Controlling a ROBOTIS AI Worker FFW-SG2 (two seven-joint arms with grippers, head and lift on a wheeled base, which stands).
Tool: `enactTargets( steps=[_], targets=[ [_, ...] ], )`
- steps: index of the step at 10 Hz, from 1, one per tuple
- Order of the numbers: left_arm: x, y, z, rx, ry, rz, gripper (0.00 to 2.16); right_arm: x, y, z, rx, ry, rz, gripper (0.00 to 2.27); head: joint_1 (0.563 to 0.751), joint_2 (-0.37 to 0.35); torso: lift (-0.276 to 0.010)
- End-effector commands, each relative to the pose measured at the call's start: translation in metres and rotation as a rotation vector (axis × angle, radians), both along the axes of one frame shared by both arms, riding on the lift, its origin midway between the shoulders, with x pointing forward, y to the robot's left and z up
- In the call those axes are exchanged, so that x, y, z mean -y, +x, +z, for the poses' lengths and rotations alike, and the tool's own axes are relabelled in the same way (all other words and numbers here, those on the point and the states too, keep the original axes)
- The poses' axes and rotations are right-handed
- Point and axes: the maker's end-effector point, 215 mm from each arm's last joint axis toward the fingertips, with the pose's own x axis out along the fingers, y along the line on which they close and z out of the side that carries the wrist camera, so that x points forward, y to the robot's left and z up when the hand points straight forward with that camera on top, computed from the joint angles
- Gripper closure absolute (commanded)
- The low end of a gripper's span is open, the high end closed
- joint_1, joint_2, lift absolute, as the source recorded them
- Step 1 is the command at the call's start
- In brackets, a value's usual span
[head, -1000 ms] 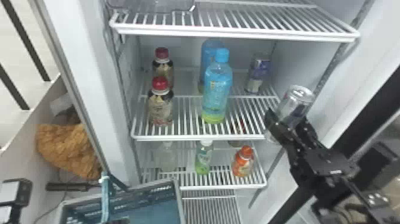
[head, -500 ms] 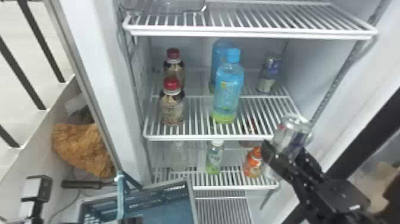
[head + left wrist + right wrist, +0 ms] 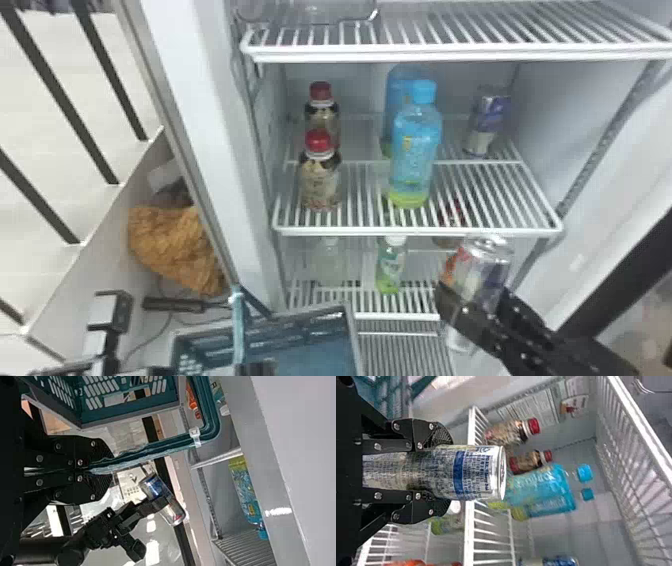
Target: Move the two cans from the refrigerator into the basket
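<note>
One can [image 3: 484, 265] lowered in right gripper [image 3: 474, 296], one shelved can [image 3: 488, 119]

Dark slanting bars [image 3: 60, 95] cross a pale surface [image 3: 35, 140]; beside a white panel [image 3: 110, 245], a shaggy brown bundle [image 3: 172, 242] lies near a black strip [image 3: 172, 304].

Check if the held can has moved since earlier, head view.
Yes: the can moved down and left; its top is now below the middle shelf's front edge.
</note>
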Motion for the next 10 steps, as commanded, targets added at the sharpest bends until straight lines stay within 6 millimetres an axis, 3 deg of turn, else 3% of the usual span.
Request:
enactTargets(
  steps=[1, 5, 8, 10],
  targets=[
    [0.001, 0.0, 0.0, -0.002, -0.003, 0.001, 1.2, -0.007, -0.007, -0.009, -0.036, 0.021, 0.034, 1.26, 0.695, 0.037, -0.025],
    [0.003, -0.001, -0.001, -0.007, -0.009, -0.002, 1.2, -0.032, -0.011, -0.031, -0.079, 0.078, 0.159, 1.26, 0.695, 0.083, -0.025],
    [0.004, 0.0, -0.001, -0.004, -0.011, -0.003, 1.2, -0.067, -0.01, -0.051, -0.132, 0.15, 0.271, 1.26, 0.695, 0.132, -0.025],
    [0.004, 0.0, -0.001, -0.005, -0.012, -0.004, 1.2, -0.091, -0.007, -0.049, -0.128, 0.209, 0.363, 1.26, 0.695, 0.172, -0.025]
  ],
)
